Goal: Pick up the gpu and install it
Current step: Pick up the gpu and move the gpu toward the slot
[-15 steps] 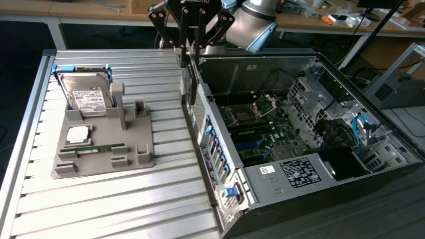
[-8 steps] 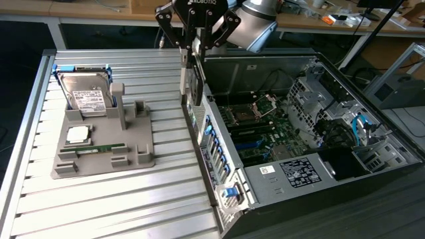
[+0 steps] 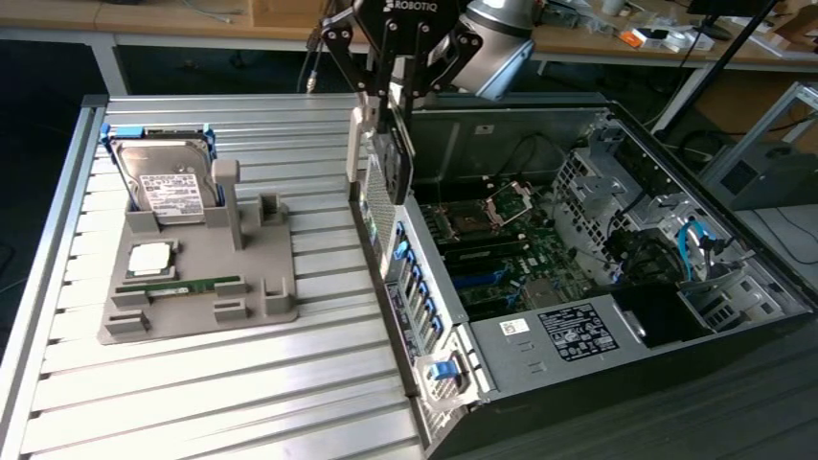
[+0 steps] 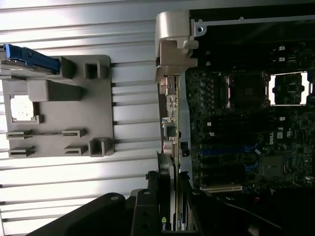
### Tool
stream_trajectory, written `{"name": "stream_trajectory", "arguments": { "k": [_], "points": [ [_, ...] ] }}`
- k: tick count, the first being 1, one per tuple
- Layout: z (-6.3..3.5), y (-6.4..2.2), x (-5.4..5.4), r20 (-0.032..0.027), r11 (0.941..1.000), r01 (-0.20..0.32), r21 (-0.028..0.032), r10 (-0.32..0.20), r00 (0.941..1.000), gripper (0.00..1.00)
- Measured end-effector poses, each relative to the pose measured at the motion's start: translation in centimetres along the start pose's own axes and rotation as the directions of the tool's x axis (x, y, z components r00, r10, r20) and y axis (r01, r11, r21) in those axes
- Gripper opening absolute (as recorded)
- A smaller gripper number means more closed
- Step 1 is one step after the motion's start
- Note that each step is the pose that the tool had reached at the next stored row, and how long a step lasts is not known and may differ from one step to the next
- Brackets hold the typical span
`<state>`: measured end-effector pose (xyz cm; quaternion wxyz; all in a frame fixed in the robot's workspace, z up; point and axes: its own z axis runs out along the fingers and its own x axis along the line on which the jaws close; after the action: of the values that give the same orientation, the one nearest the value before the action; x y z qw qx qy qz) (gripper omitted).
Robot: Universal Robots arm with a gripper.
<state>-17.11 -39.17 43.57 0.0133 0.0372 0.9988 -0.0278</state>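
**Over the rear wall of the open computer case (image 3: pixel 428 326): gpu (image 3: pixel 391 163) in grip**

Item 1, gripper (image 3: pixel 393 101). Hangs down from the top edge of the exterior view. Pinches the gpu between both black fingers (image 3: pixel 419 72), one on each flat face, at the card's upper part. Holds it clear of every support.

Item 2, gpu. Stands on edge, upright, with the green board thin-side on to the wrist camera. Carries its silver end bracket (image 4: pixel 172 44) at the end away from the fingers. Sits in line with the case's rear wall, just beside the motherboard (image 3: pixel 511 254), and is not yet seated in a slot. Cannot tell whether its lower edge touches the case wall.

Item 3, gray fixture (image 3: pixel 262 302). Lies flat on the slatted table (image 3: pixel 192 393), at the exterior view's left, well apart from the gpu. Holds a hard drive (image 3: pixel 167 182) upright in a blue frame at its far end, a square silver chip (image 3: pixel 151 257) in a recess, and a narrow green RAM stick (image 3: pixel 179 286) standing on its long edge nearer the camera.

Item 4, computer case. Lies on its side with the panel off, at the exterior view's right. Shows the motherboard and a labelled power supply (image 3: pixel 576 331).
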Motion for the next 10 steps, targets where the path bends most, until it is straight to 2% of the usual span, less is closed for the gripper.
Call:
{"name": "stream_trajectory", "arguments": {
  "k": [10],
  "points": [
    [0.07, -0.15, -1.7, -0.0002, 1.0, 0.0, 0.0026, 0.0, 1.0, 0.27]
  ]
}}
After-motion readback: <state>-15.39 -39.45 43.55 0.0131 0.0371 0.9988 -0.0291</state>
